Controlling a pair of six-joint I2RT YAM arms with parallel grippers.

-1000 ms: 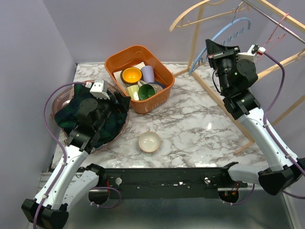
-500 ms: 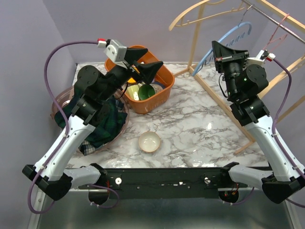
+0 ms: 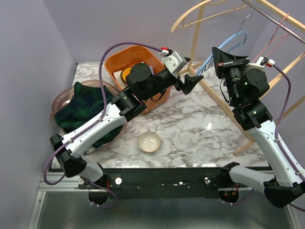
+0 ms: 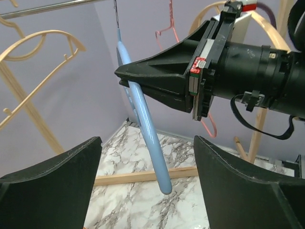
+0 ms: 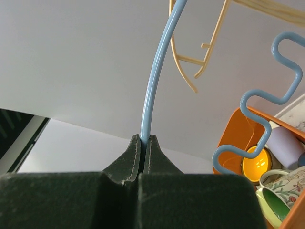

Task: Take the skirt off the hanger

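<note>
Right gripper (image 3: pixel 223 56) meets the blue hanger (image 3: pixel 238 33) over the far right corner of the marble desk (image 3: pixel 190 124); contact unclear here. Skirt (image 3: pixel 83 102) heaped in pink basin (image 3: pixel 57 101), left edge, partly behind the left arm (image 3: pixel 102 121).
Left wrist: left gripper (image 4: pixel 147 183) spread, holding nothing.
Right wrist: right gripper pinches the hanger wire; orange basket (image 5: pixel 228 136) cut off.

Skirt (image 3: pixel 88 107) in basin (image 3: pixel 61 98) at left, crate (image 3: pixel 116 62) behind small bowl (image 3: pixel 149 141), hanger (image 4: pixel 145 119) on rail (image 4: pixel 47 8) rear right.
</note>
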